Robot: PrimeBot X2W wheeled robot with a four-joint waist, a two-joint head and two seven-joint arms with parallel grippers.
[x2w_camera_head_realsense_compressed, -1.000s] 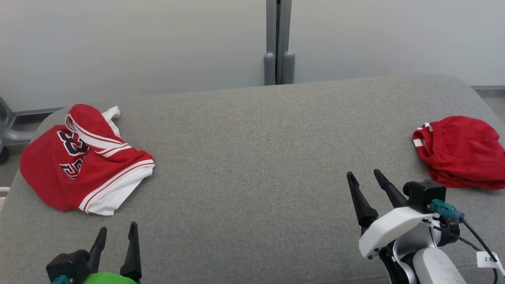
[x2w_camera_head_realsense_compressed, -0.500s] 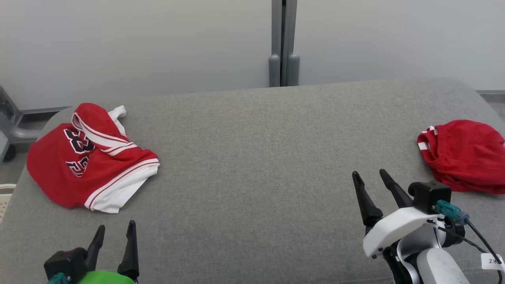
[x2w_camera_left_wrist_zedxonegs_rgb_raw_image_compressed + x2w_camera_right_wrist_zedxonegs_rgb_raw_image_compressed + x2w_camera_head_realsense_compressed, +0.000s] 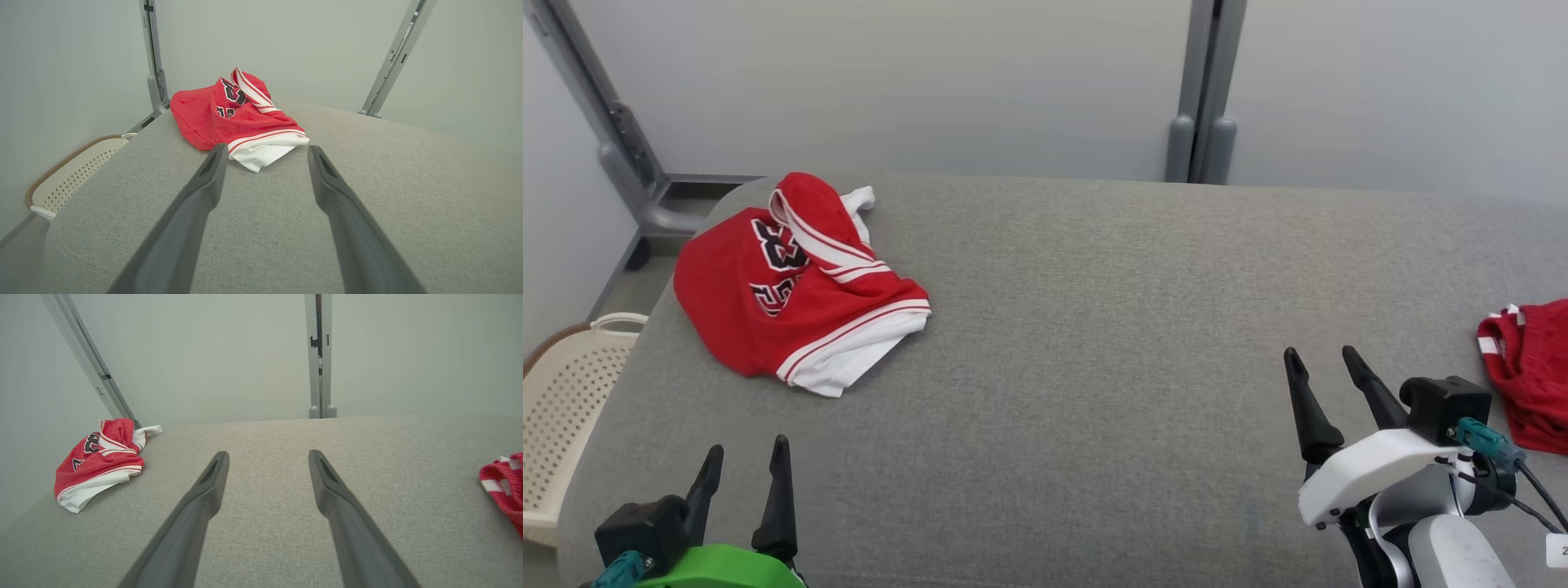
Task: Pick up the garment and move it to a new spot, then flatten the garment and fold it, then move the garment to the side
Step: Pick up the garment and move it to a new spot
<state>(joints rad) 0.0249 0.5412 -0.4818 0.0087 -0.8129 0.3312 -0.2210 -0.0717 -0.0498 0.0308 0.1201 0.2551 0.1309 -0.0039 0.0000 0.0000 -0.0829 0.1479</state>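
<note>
A crumpled red and white jersey with black numbers, one garment, lies at the far left of the grey padded surface. It also shows in the left wrist view, jersey, just beyond my fingertips, and far left in the right wrist view, jersey. My left gripper hovers open near the front edge, short of the jersey and holding nothing; its fingers spread wide in its wrist view, left gripper. My right gripper is open and empty at the lower right, right gripper.
A second red garment with white trim lies bunched at the right edge, beside my right arm; red garment. A cream perforated basket stands on the floor left of the surface. Grey metal posts rise behind.
The head camera has swung left, so the whole picture slid right and the basket came into view. The garments lie where they were. Both grippers stay open.
</note>
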